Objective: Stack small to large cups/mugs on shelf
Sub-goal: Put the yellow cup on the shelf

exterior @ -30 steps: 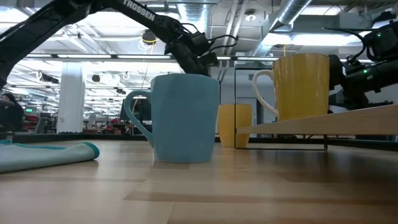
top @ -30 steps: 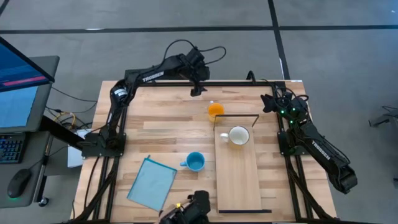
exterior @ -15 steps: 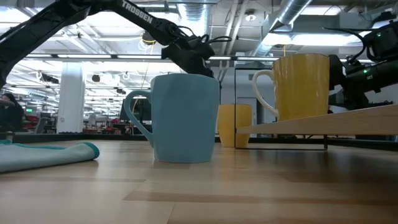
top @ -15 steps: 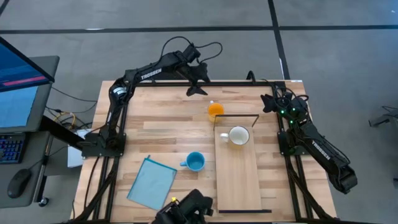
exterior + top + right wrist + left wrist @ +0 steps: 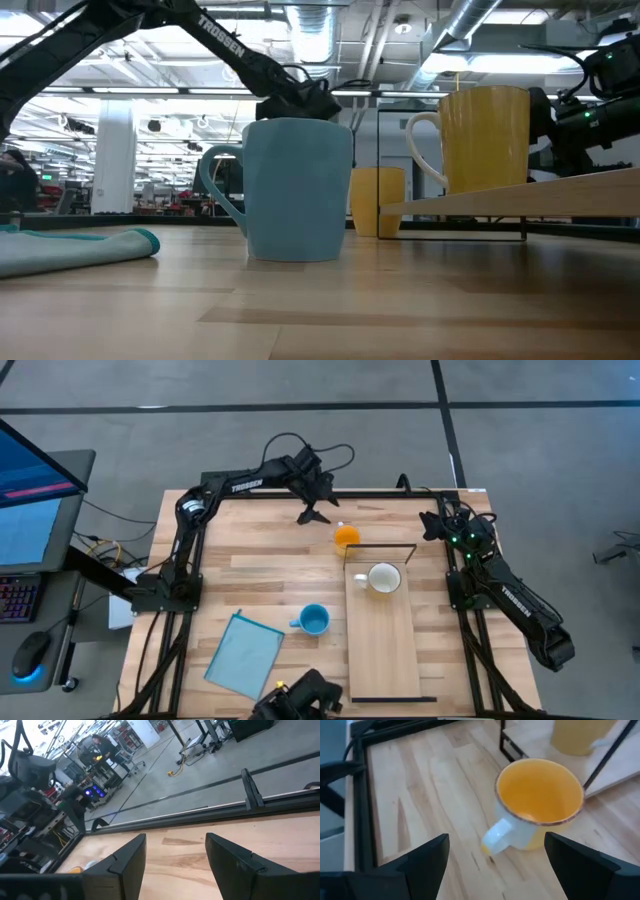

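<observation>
The orange mug (image 5: 346, 538) stands upright on the table just beyond the shelf's far end; its white handle (image 5: 497, 833) points toward my left gripper (image 5: 495, 870). That gripper (image 5: 312, 515) hovers open a little to the mug's left, near the far edge, touching nothing. The cream mug (image 5: 383, 577) stands on the far end of the shelf (image 5: 385, 650), a pale board with a dark frame. On the tabletop left of the shelf is the light-blue mug (image 5: 314, 620), also upright. My right gripper (image 5: 435, 523) waits open at the far right corner.
A flat light-blue cloth (image 5: 245, 655) lies at the near left of the table. A dark device (image 5: 300, 700) sits at the near edge. The shelf's thin dark frame (image 5: 507, 745) rises right beside the orange mug. Bare wood lies left of the mugs.
My left gripper has come down from above the far edge and drawn a little toward the near edge, closer to the orange mug, tipping as it went. The mugs, shelf and right arm have kept still.
</observation>
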